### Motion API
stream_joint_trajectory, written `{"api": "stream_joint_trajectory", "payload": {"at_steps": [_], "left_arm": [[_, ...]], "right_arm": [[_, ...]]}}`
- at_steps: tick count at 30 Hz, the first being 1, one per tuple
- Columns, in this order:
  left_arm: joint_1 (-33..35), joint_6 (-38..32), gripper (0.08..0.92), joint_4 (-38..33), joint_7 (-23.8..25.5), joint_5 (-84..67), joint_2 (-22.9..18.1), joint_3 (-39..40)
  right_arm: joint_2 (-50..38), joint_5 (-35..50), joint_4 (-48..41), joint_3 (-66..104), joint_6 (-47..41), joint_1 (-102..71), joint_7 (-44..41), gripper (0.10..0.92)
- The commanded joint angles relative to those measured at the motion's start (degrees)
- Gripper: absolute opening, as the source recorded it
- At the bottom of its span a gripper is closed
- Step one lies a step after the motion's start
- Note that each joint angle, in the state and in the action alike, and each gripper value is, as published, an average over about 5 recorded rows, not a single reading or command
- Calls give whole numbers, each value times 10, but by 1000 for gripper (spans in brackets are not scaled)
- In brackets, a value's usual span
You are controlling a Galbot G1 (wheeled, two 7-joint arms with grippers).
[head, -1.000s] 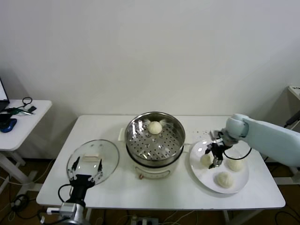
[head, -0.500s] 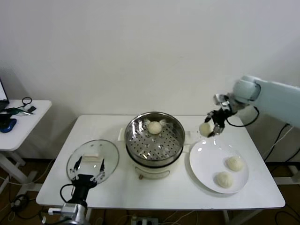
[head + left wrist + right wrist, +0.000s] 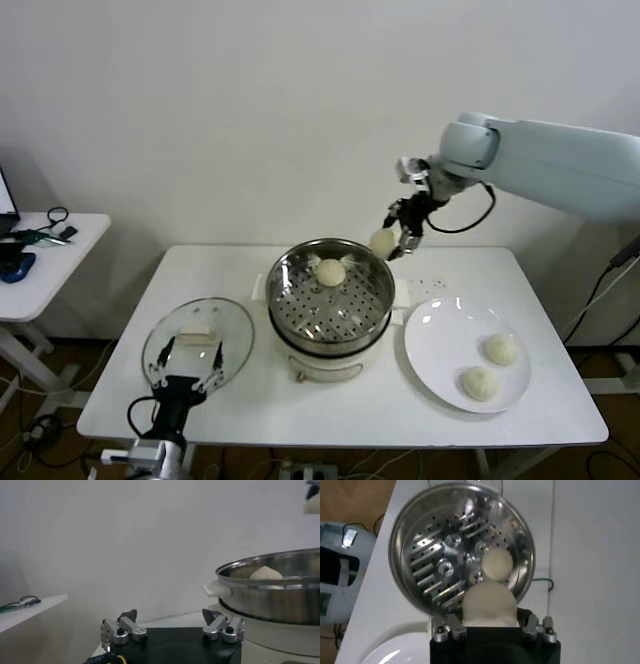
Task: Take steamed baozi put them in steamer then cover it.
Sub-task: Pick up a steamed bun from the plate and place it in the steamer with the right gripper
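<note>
My right gripper [image 3: 393, 238] is shut on a cream-white baozi [image 3: 381, 241] and holds it in the air above the far right rim of the steamer [image 3: 290, 262]. In the right wrist view the held baozi [image 3: 488, 604] fills the jaws over the steamer [image 3: 420, 540]. One baozi [image 3: 331, 271] lies in the steamer at the back; it also shows in the right wrist view [image 3: 497, 563]. Two baozi [image 3: 501, 348] [image 3: 479, 382] lie on the white plate [image 3: 440, 335]. The glass cover [image 3: 215, 330] lies at the table's front left. My left gripper [image 3: 183, 361] is open, parked over it.
The steamer stands on a white pot base [image 3: 325, 362] at the table's middle. A small white side table [image 3: 60, 255] with cables stands to the left. The left wrist view shows the steamer's side [image 3: 280, 597] with its handle.
My right gripper lifted a baozi from the plate, then carried it up and left to above the steamer's far right rim. The left arm has not moved.
</note>
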Motion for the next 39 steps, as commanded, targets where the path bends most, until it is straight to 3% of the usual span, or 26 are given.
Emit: {"api": "stream_joint_trajectory", "payload": {"at_steps": [1, 11, 39], "left_arm": [[-1, 0, 823, 0, 0, -1, 0, -1], [-2, 0, 823, 4, 0, -2, 2, -6], [-9, 0, 823, 18, 0, -4, 1, -7]], "right_arm": [[107, 28, -18, 12, -14, -29, 21, 696], [164, 12, -45, 24, -20, -101, 39, 696], [187, -51, -112, 40, -17, -184, 44, 726]]}}
